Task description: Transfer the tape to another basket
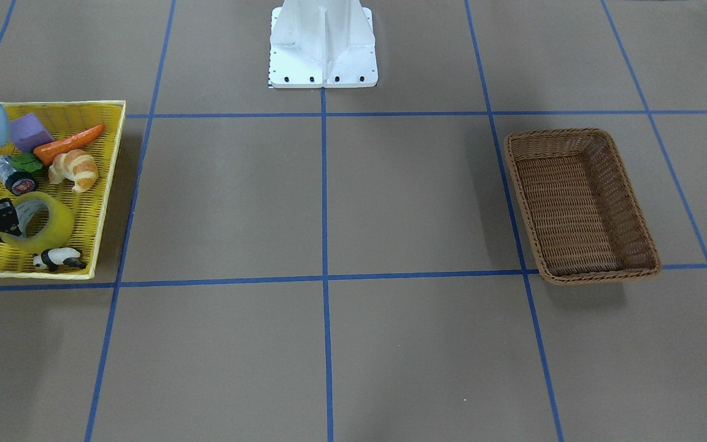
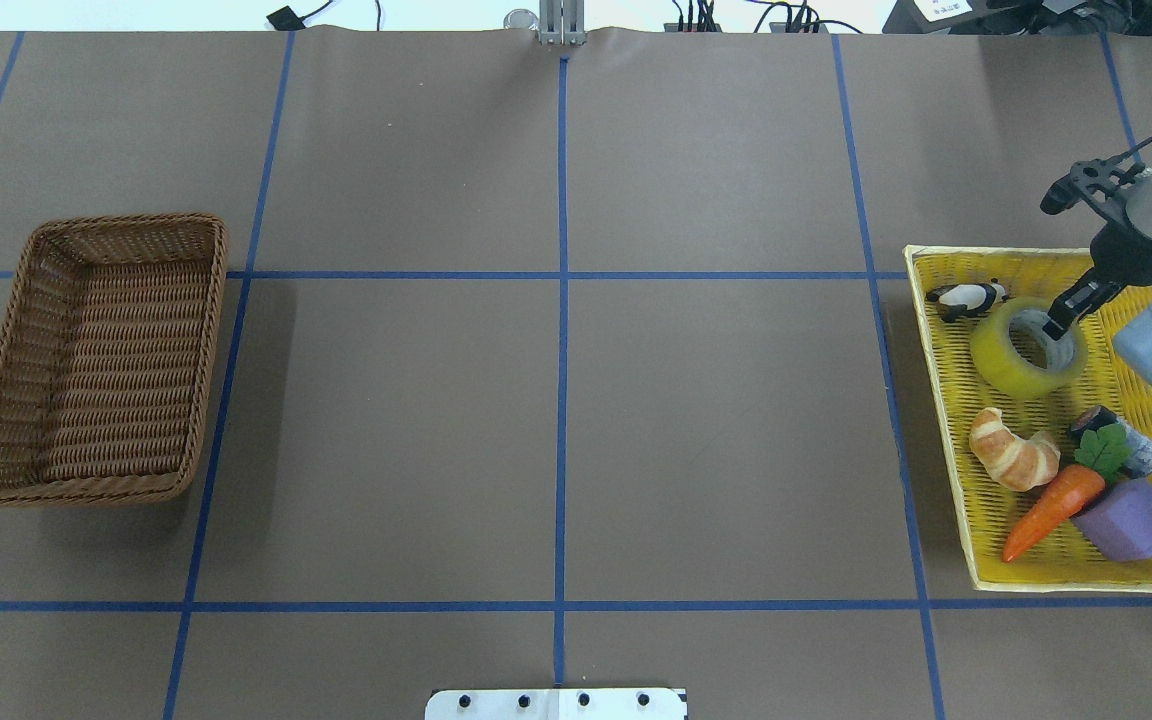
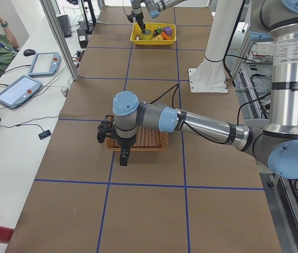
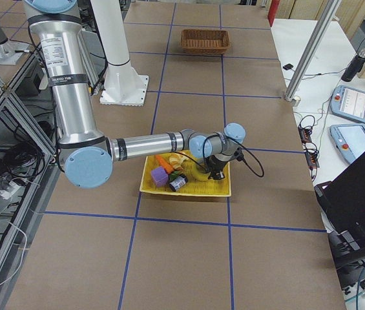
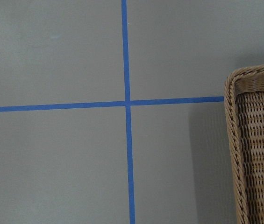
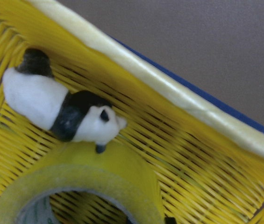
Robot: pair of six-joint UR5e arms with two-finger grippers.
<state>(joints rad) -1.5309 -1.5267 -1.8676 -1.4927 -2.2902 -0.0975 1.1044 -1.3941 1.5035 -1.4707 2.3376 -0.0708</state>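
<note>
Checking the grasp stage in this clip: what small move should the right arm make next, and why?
Probably lift the right gripper if it is already closed on the wall of the tape, or close it there first if not. One finger reaches into the roll's core, the roll rests in the yellow tray, and I cannot tell whether the jaws have shut. The panda sits right beside it, so lifting should be careful.

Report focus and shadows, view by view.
Right wrist-mounted view: soft focus, the tape at the bottom edge most blurred, the panda fuzzy. Left wrist-mounted view: sharp, the basket casts a soft shadow on the table toward the view's left. Overhead exterior view: even light, no glare, basket shadow falling right and below.
</note>
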